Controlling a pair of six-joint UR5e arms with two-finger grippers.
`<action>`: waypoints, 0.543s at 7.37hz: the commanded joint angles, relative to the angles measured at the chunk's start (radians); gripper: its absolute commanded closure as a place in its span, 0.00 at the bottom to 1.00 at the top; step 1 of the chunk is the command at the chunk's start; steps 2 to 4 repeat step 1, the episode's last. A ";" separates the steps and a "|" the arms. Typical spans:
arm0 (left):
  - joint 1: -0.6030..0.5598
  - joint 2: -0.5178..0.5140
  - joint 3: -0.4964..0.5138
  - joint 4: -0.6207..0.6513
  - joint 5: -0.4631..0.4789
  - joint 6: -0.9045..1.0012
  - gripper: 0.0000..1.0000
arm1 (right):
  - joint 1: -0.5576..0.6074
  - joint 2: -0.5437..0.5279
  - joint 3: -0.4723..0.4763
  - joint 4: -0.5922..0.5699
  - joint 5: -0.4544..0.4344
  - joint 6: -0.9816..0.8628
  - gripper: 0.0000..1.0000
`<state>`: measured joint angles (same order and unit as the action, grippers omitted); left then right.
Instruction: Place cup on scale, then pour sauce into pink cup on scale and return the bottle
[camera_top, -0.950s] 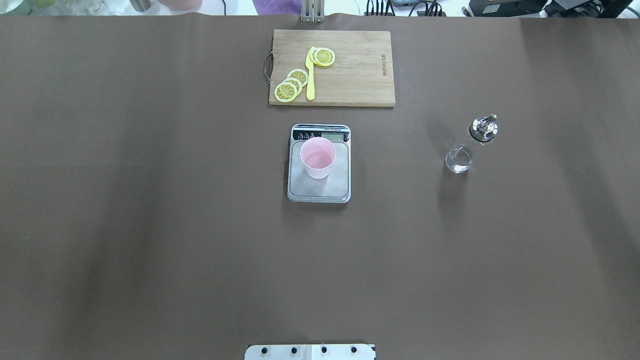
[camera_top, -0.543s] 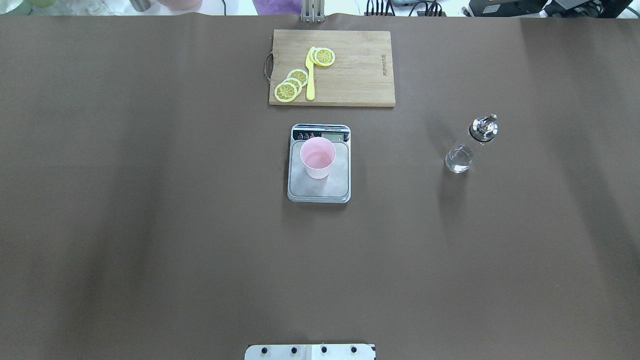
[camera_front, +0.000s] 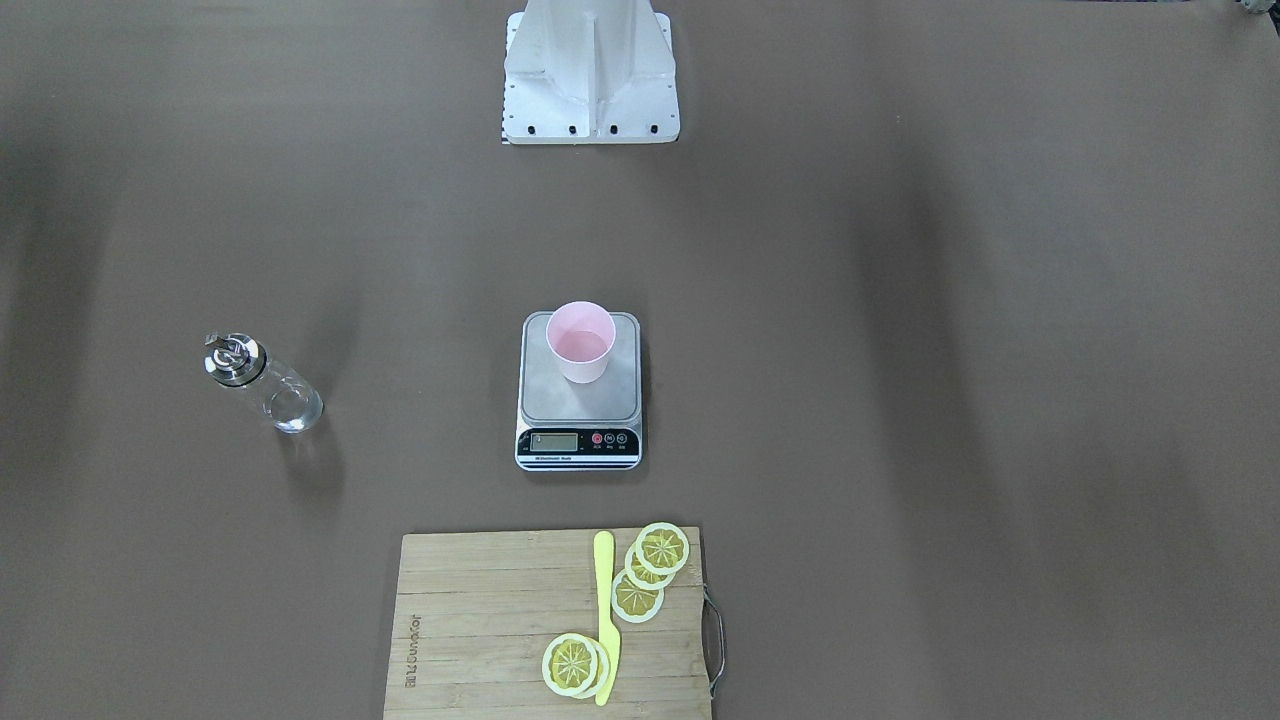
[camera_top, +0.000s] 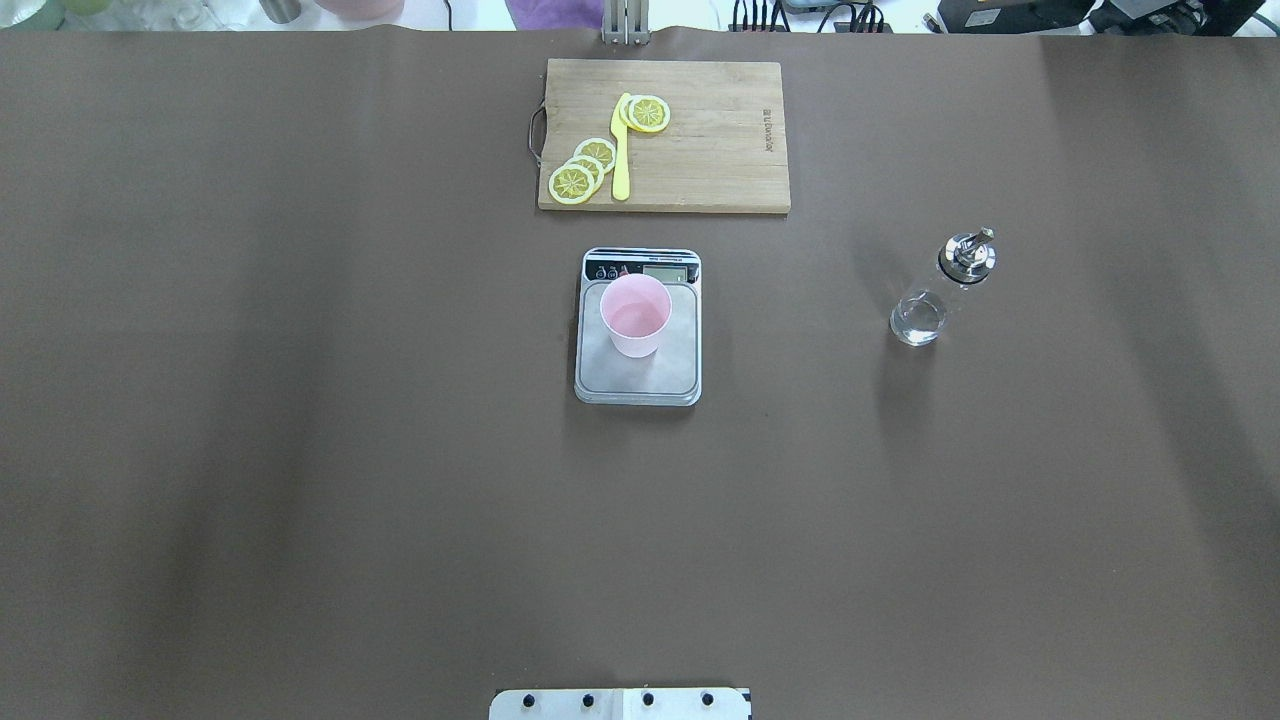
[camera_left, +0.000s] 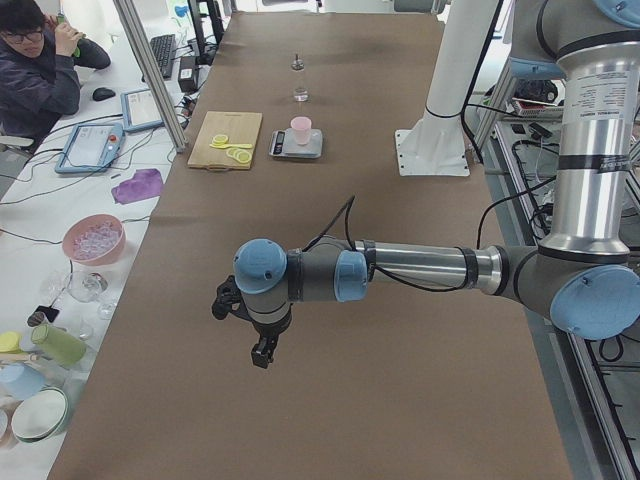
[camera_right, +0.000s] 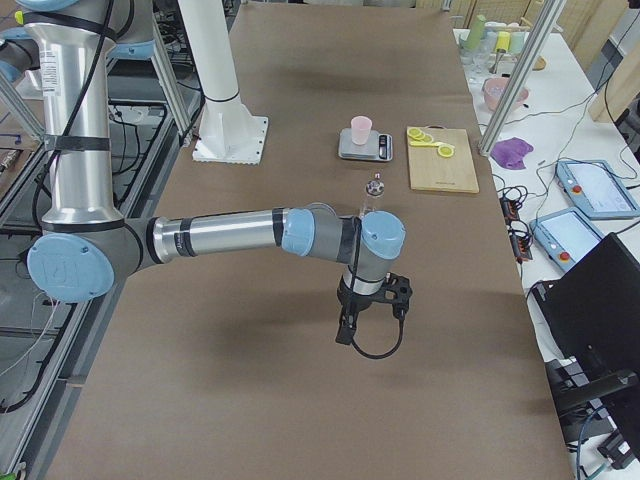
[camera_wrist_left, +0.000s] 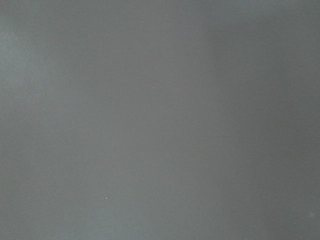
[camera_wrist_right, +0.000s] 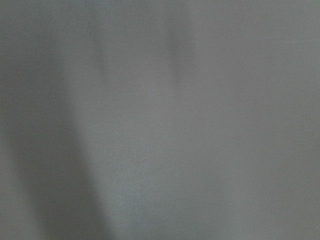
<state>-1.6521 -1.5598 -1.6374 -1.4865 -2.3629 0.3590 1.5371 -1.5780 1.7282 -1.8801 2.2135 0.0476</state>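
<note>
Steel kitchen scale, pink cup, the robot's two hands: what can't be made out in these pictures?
Flat steel kitchen scale: the display digits are too small to read in every view.
Pale pink tapered cup: any clear liquid inside is too faint to tell, front-facing or overhead.
Left hand, right hand: shown only in the side views and small; open or shut is unclear.
Both wrist views: only a blurred plain surface.

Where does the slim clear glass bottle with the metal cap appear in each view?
Front-facing: slim clear glass bottle left of centre.
Overhead: bottle right of centre.
Exterior left: bottle far, top centre.
Exterior right: bottle centre, beyond the near arm.
Left wrist: absent.
Right wrist: absent.
Shared landmark: flat silver-grey kitchen scale bearing the pale pink cup.
</note>
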 joint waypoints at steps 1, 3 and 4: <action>0.000 0.001 -0.002 0.000 0.001 0.000 0.02 | 0.000 -0.002 0.001 -0.001 0.000 0.000 0.00; 0.000 0.001 -0.002 0.000 0.001 0.000 0.02 | 0.000 -0.002 0.001 -0.001 0.000 0.000 0.00; 0.000 0.001 -0.002 0.000 0.001 0.000 0.02 | 0.000 -0.002 0.001 -0.001 0.000 0.000 0.00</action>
